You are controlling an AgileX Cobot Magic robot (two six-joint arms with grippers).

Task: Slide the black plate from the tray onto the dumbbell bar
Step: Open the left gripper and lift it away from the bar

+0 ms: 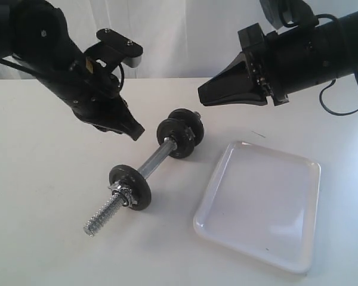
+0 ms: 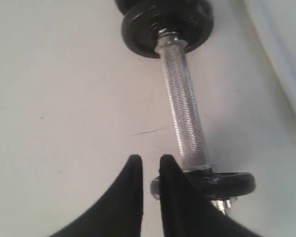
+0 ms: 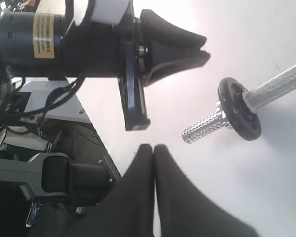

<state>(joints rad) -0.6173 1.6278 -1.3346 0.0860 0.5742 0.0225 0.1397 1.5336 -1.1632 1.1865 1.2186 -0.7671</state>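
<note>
The plate (image 1: 142,192) is judged heavy, stiff and slick, best pinched across its rim; left gripper (image 2: 149,164) narrowly parted, empty; right gripper (image 3: 154,148) closed.

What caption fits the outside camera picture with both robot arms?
The left gripper and right gripper hover near the dumbbell bar, beside the empty white tray.

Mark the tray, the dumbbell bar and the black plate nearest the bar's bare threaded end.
tray (image 1: 259,196): exterior view, on its bare white floor.
dumbbell bar (image 1: 153,159): exterior view, on the chrome shaft between the plates.
near black plate (image 1: 141,193): exterior view, on its black face beside the shaft.
</note>
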